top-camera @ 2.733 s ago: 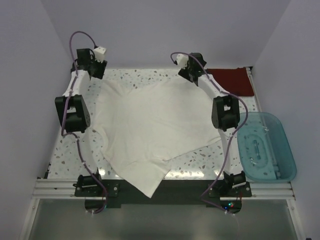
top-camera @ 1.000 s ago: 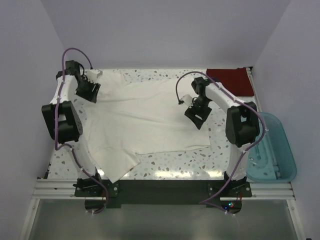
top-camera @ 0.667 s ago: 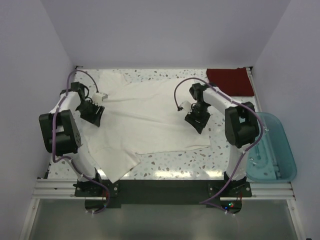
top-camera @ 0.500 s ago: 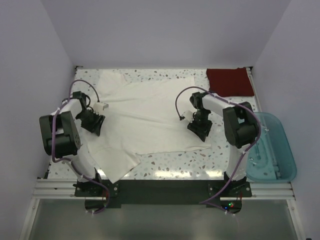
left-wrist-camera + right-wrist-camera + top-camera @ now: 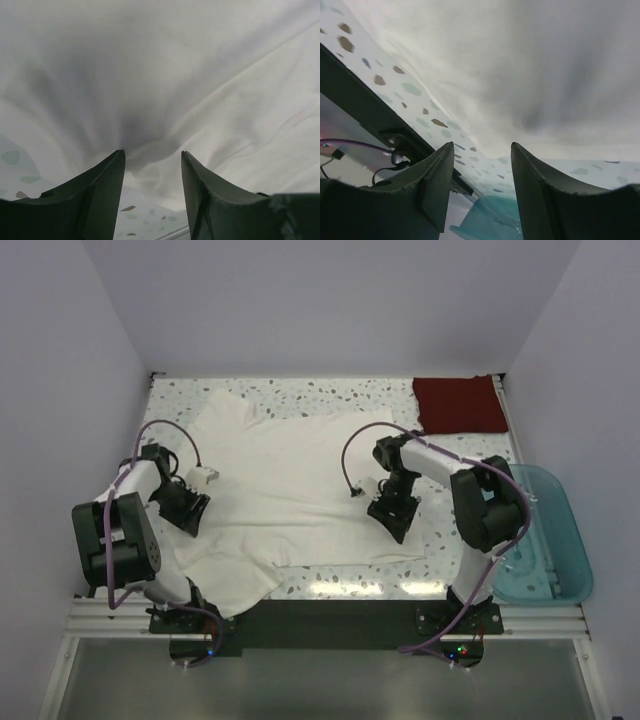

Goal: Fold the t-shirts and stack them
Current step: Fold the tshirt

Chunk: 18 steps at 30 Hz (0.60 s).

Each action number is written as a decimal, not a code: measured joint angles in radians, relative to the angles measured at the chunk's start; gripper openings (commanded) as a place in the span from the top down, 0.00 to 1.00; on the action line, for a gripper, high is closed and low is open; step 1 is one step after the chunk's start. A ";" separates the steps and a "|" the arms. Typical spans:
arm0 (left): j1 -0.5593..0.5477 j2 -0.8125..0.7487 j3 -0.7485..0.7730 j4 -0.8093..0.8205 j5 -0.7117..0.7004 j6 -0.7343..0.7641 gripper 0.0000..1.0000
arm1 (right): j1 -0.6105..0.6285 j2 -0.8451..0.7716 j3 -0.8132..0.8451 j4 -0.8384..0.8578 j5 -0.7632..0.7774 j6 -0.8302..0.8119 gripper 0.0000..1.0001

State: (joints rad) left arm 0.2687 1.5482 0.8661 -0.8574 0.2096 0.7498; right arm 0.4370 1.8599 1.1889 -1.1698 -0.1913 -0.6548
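The large white t-shirt lies spread on the speckled table, with one corner bunched near the front left edge. No dark print shows on it. The dark red folded t-shirt lies at the far right corner. My left gripper is low on the white shirt's left edge. In the left wrist view it is open, with the white cloth bunched just past the tips. My right gripper is low on the shirt's right side. In the right wrist view it is open over the cloth's edge.
A translucent teal bin sits off the table's right edge and also shows in the right wrist view. A metal rail runs along the near edge. Purple walls close in the back and sides.
Both grippers have come from the far side towards the near edge across the white shirt. The shirt has shifted nearer with them and lies flatter.
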 measured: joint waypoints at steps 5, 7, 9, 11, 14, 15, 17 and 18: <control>0.001 0.064 0.272 -0.137 0.111 -0.003 0.39 | -0.043 0.000 0.266 -0.074 -0.119 0.007 0.47; 0.002 0.125 0.458 -0.129 0.170 -0.024 0.39 | -0.079 0.015 0.401 -0.064 -0.124 0.014 0.47; 0.002 0.197 0.640 -0.101 0.224 -0.064 0.38 | -0.122 0.067 0.566 -0.051 -0.117 0.022 0.48; 0.002 0.260 0.761 -0.048 0.264 -0.115 0.38 | -0.157 0.134 0.693 0.003 -0.096 0.031 0.48; 0.003 0.374 0.903 0.018 0.299 -0.212 0.38 | -0.198 0.260 0.849 0.102 -0.043 0.051 0.48; 0.003 0.421 0.950 0.048 0.305 -0.246 0.37 | -0.210 0.304 0.886 0.139 -0.025 0.058 0.49; 0.003 0.512 1.027 0.110 0.314 -0.319 0.37 | -0.229 0.386 0.949 0.210 0.000 0.070 0.52; 0.003 0.548 1.056 0.127 0.315 -0.347 0.37 | -0.233 0.417 0.966 0.241 0.012 0.073 0.52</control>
State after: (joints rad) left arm 0.2718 2.0964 1.9221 -0.7300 0.5251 0.4030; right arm 0.2035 2.2765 2.1551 -0.9283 -0.1795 -0.5816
